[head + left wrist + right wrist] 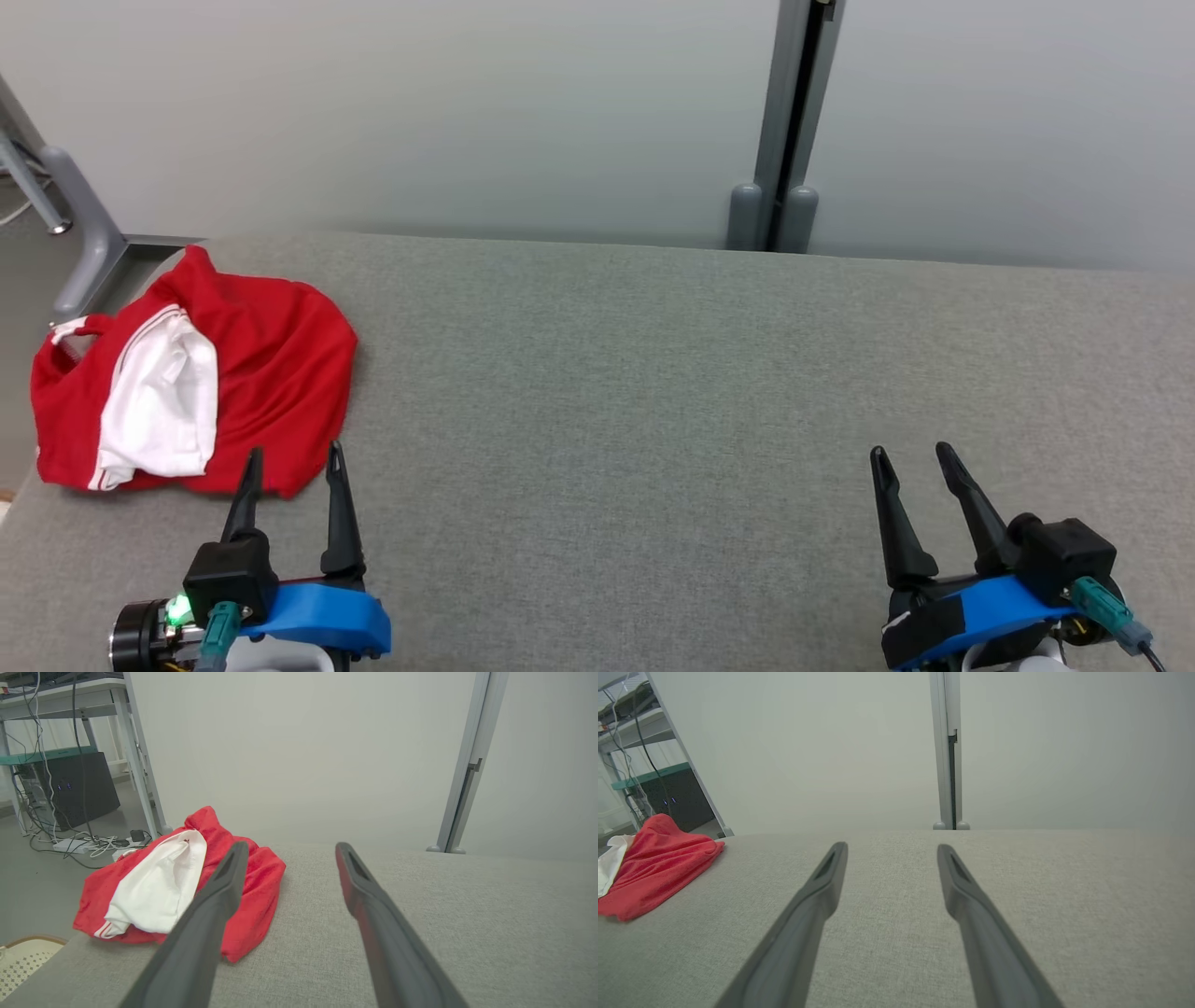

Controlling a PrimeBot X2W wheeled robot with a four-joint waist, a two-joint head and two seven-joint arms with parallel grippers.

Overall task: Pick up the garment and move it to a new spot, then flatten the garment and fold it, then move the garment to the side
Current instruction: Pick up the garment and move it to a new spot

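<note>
A lab or office; partition wall [303, 756], metal rack [141, 779], tangled cables [100, 845].

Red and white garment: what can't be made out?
Head view: the crumpled red and white fabric garment hides its type and underside in its own folds.
Left wrist view: a finger of the left gripper covers a strip of it.
Right wrist view: the left edge cuts off its white part.
</note>
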